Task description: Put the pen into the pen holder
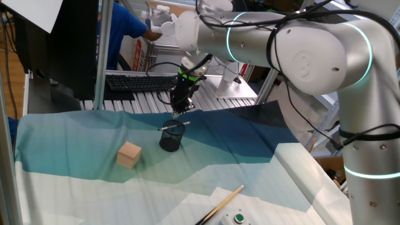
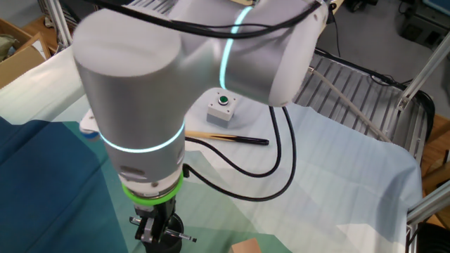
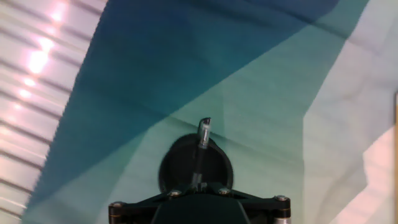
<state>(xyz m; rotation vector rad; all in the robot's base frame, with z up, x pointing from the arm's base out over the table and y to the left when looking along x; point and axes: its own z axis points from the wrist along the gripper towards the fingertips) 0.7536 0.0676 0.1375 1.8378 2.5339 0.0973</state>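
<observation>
The setting was a robotics laboratory or test workshop. A table (image 1: 75,187) was draped in a blue, teal and white cloth (image 1: 250,144) beneath an industrial robot arm (image 1: 312,56) with lit rings. Aluminium framing (image 1: 104,50) surrounded the station, and a slatted metal surface (image 2: 365,91) lay beyond the cloth. A computer keyboard (image 1: 139,82) sat behind the table beside a dark monitor (image 1: 56,44). A small box with a green push-button (image 2: 224,105) rested on the cloth. Cardboard boxes (image 2: 17,53) stood nearby, and a person in a blue shirt (image 1: 128,28) worked in the background.
</observation>
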